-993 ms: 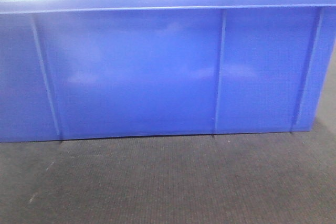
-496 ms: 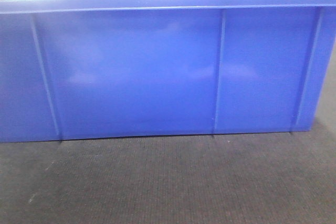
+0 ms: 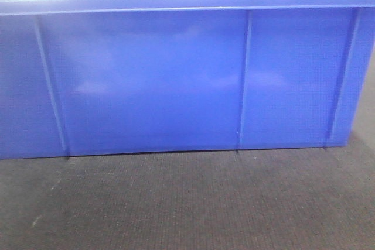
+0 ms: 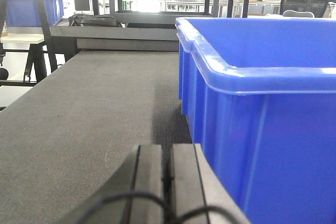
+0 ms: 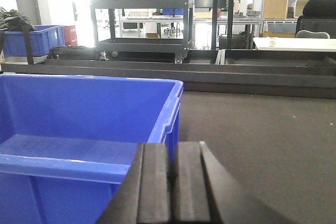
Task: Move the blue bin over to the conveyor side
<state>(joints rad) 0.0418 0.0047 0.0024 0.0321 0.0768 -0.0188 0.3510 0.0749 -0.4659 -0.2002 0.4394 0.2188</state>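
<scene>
Front view: the blue bin (image 3: pixel 176 80) stands flat on the conveyor (image 3: pixel 187 203), its long wall filling the frame; neither hand shows here.

Left wrist view: the left hand (image 4: pixel 167 179), fingers pressed together and empty, sits low just left of the bin's corner. A push from one corner could likely swivel the bin.

Right wrist view: the right hand (image 5: pixel 170 187), likewise closed on nothing, sits near the bin's right end.

Bin (image 3: pixel 176 80) on conveyor (image 3: pixel 187 203) — belt in front; L gripper (image 4: pixel 167 182) left of bin, R gripper (image 5: pixel 172 187) right.
</scene>
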